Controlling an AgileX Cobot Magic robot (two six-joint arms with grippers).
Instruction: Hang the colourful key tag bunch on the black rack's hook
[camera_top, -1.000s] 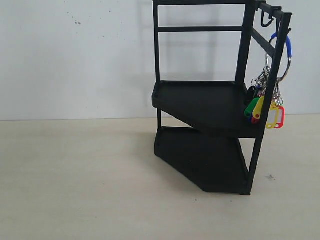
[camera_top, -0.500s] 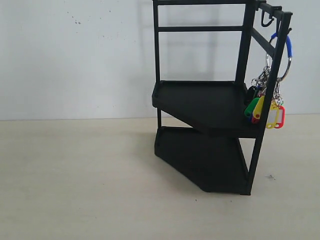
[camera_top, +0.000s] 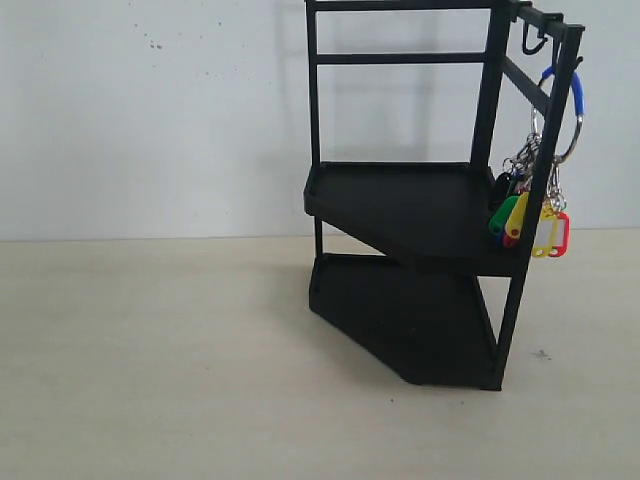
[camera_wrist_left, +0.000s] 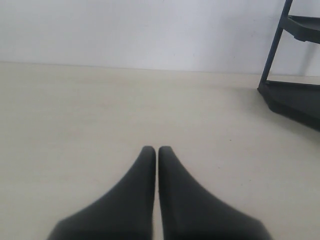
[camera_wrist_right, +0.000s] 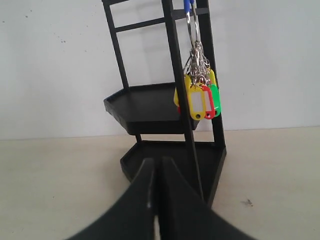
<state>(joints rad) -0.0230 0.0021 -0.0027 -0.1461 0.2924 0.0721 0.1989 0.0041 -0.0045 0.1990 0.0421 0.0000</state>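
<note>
Colourful key tag bunch (camera_top: 545, 232) hangs on black rack (camera_top: 400, 205): likely light, floppy (grasp the stiffer blue loop (camera_top: 581, 100)). Left gripper (camera_wrist_left: 158, 150) and right gripper (camera_wrist_right: 157, 161): jaws closed, empty.

plain white wall (camera_top: 150, 110) fills the upper half, with a few dark specks (camera_top: 152, 43) at upper left; below lies a pale beige surface (camera_top: 150, 380), evenly lit, with one small dark mark (camera_top: 541, 353) at lower right.
</note>
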